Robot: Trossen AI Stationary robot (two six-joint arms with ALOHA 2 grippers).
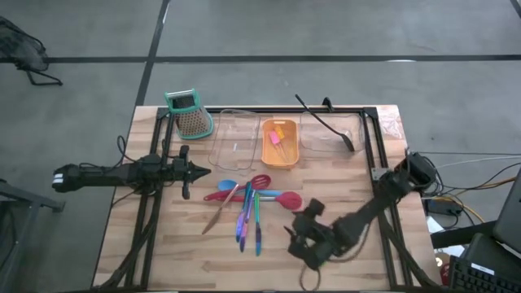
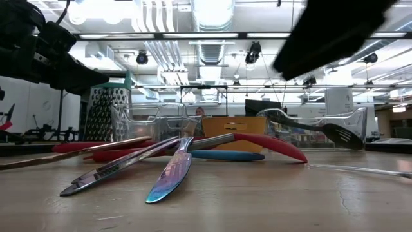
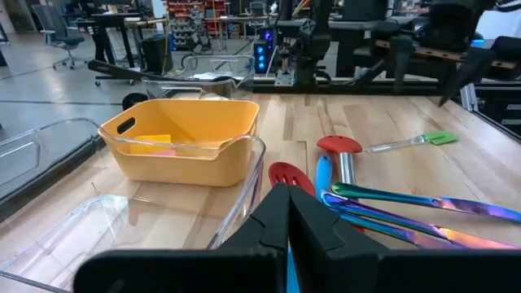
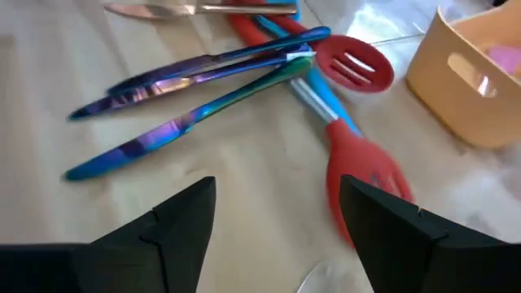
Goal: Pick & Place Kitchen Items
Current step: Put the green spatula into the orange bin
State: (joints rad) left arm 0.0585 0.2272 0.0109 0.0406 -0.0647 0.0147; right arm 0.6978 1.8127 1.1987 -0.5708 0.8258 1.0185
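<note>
A: Start at the left of the bench (image 1: 342, 195). What's there?

B: The left hand (image 1: 198, 170) hangs over the left side, clenched and grasping nothing, its tip aimed right at the utensil pile. Beyond it, at the far left edge, stands the teal-topped metal grater (image 1: 190, 113).

A: And the pile itself?

B: It lies mid-bench. A copper-coloured metal knife lies aslant at its left edge. Next come the blue spatula (image 1: 227, 185) and the slotted red spatula (image 1: 260, 181), their heads towards the trays. A bundle of iridescent blue, purple and green knives (image 1: 247, 218) fans out towards the near edge. The red spoon (image 1: 286, 198) lies across the pile with its head to the right. They overlap, so none lies free of the rest.

A: What lies behind them?

B: Three trays in a row along the far edge. The clear tray (image 1: 231, 138) comes first. The orange tray (image 1: 279, 143) holds small pink and orange pieces (image 1: 277, 137). The second clear tray (image 1: 330, 134) has the long black spoon (image 1: 324, 120) lying across it, handle sticking out past the far rim.

A: The right hand?

B: The right hand (image 1: 299, 240) hovers low over the near right of the bench, fingers spread wide, released, nothing between them. Its wrist view looks down on the red spoon's head and the knives just ahead.

A: Any writing?

B: None I can read.
</note>
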